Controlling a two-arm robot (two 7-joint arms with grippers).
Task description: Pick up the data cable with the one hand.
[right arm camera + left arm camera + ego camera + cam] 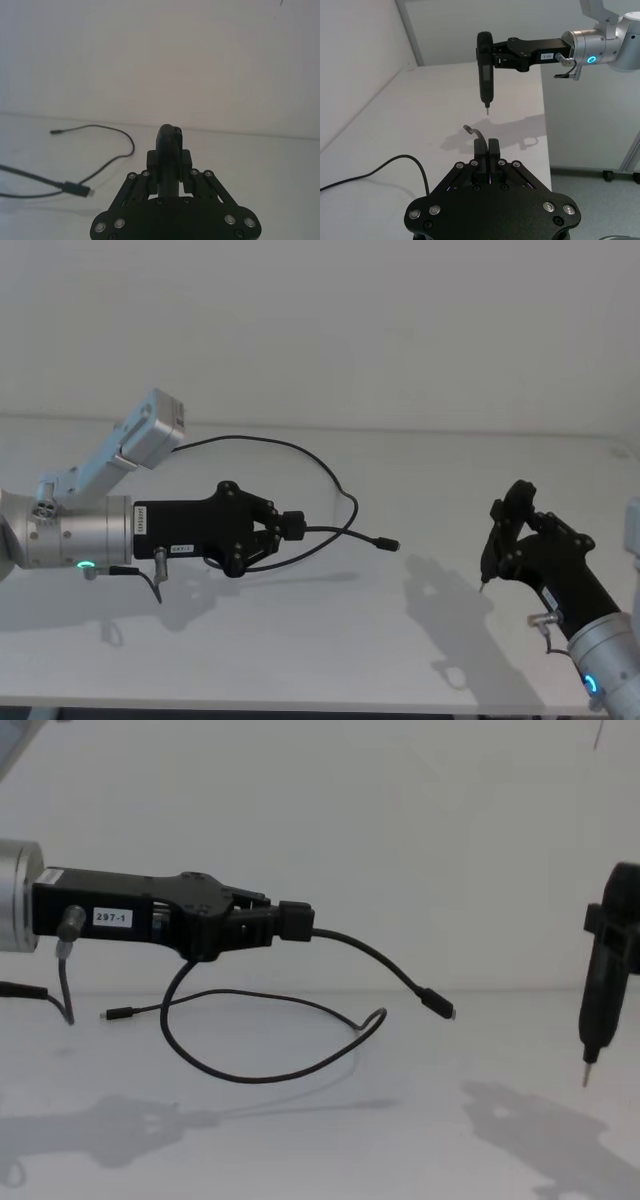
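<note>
Lift step judged in hand. The data cable [250,1080] is gripped near one plug by the clenched left claw [292,920], with its loops hung over the bench [330,650]. A steady further raise is called for. The right claw [492,54] is parked at the right, clenched on a slim tool [485,85].

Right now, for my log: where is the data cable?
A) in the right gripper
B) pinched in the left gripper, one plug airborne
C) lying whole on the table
B: the left gripper is shut on the data cable, whose plug hangs above the table; the right gripper holds a pointed tool.
</note>
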